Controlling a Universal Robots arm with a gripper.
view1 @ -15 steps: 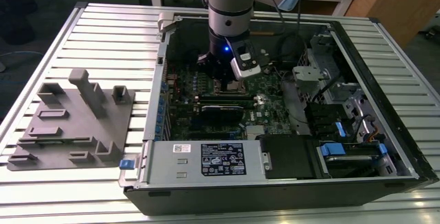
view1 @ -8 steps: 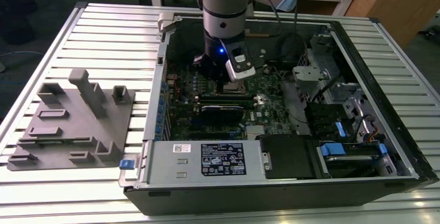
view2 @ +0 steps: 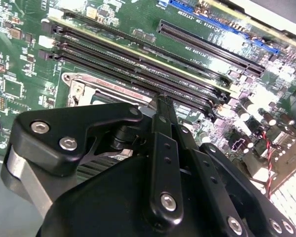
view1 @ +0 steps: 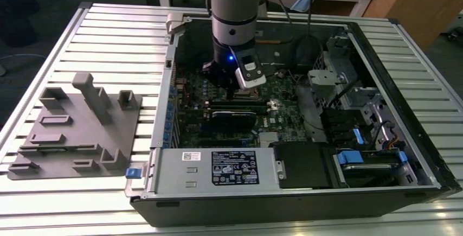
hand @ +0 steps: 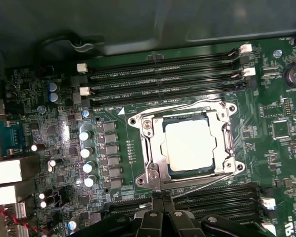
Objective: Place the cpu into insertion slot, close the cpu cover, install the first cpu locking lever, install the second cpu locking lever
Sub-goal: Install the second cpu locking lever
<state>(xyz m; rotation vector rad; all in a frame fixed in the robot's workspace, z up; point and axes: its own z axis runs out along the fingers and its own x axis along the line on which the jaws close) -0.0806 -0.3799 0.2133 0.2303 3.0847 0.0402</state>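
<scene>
The cpu point(hand: 191, 144) is seated in the slot point(hand: 153, 143), and the cover point(hand: 227, 140) is seen lowered over it, the chip's grey top showing through the window. A thin wire lever point(hand: 197, 183) is seen along the socket edge nearest the gripper point(hand: 160, 197). The fingers are pressed together with nothing visibly pinched, their tips just beside that edge, judged a posture for pushing a lever rather than carrying a part. The first wrist view gives the whole socket ahead of the fingertips. In the second wrist view the gripper point(view2: 163, 98) hides most of it; only a socket corner point(view2: 76, 89) is seen. In the exterior view the arm point(view1: 233, 24) is seen reaching down into the open case point(view1: 405, 51).
</scene>
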